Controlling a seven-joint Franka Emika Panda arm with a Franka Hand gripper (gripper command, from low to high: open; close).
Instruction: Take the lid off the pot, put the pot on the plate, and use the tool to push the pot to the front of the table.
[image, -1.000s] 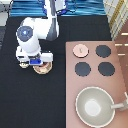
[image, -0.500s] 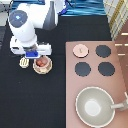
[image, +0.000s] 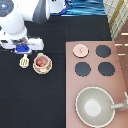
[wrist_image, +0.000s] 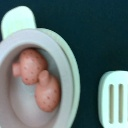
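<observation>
The pot (image: 41, 62) is sitting on the plate (image: 42, 70) on the black surface (image: 30, 100), toward the exterior view's left, with its lid (image: 80, 50) already off and lying on the brown stove (image: 120, 75) at the burner spot nearest the view's top-left corner of the stove. In the wrist view the pot (wrist_image: 35, 85) is showing two reddish, speckled lumps (wrist_image: 37, 77) inside it, and the plate's pale rim (wrist_image: 74, 70) is peeking out around it. The tool (image: 24, 61) is lying just beside the plate on the exterior view's left, its slotted head (wrist_image: 116, 100) showing close by in the wrist view. The gripper (image: 21, 49) is hanging just above the tool and the pot, toward the exterior view's top; it is holding nothing, though I cannot tell how its fingers are standing. On the stove, three black burners (image: 103, 51) are lying bare, and a large grey sink basin is sitting toward the exterior view's bottom.
</observation>
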